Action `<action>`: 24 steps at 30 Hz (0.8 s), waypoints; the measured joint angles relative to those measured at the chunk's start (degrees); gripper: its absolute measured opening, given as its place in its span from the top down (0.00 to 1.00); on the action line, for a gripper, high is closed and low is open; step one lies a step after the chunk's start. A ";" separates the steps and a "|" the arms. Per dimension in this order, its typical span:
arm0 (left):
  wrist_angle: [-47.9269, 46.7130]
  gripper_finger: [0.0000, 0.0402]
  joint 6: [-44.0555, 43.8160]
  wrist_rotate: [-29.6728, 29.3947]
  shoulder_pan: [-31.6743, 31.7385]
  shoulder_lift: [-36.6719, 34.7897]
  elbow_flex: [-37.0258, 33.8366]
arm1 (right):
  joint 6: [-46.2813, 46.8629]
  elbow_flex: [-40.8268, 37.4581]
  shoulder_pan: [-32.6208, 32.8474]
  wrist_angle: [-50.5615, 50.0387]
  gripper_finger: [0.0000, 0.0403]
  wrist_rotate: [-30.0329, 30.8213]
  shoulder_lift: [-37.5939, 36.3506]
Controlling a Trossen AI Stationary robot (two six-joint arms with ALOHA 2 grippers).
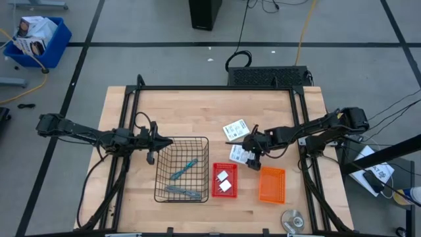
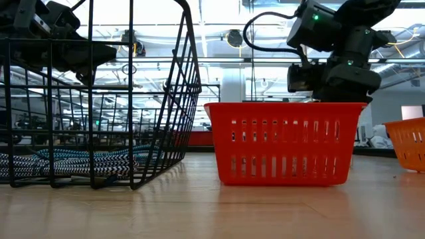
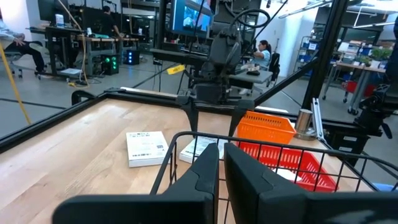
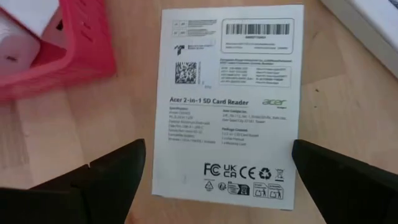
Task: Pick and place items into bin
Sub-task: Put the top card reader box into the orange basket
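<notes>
Right gripper (image 4: 214,180), fingers spread apart, hovers over white card (image 4: 229,102) lying flat on the table just at 1 o'clock of the red bin (image 1: 224,180); risk: fingers skid off the thin card; left gripper (image 1: 160,141), closed, waits above wire basket (image 1: 182,170).

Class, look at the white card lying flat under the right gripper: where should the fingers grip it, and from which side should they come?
Grip the white card across its two long edges, coming straight down from above. It lies flat on the table, label up, so only its thin edges offer a hold. The right gripper hangs over it, fingers open wider than the card. The red bin beside it leaves little room.
</notes>
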 joint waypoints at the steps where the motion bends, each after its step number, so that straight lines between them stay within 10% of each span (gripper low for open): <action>1: 0.00 0.92 0.00 -0.01 0.02 0.00 0.00 | 0.71 0.00 0.07 0.06 0.01 0.03 -0.02; 24: 0.00 0.92 0.00 0.00 0.01 0.00 0.00 | 0.56 0.07 3.01 5.10 0.01 0.02 -0.07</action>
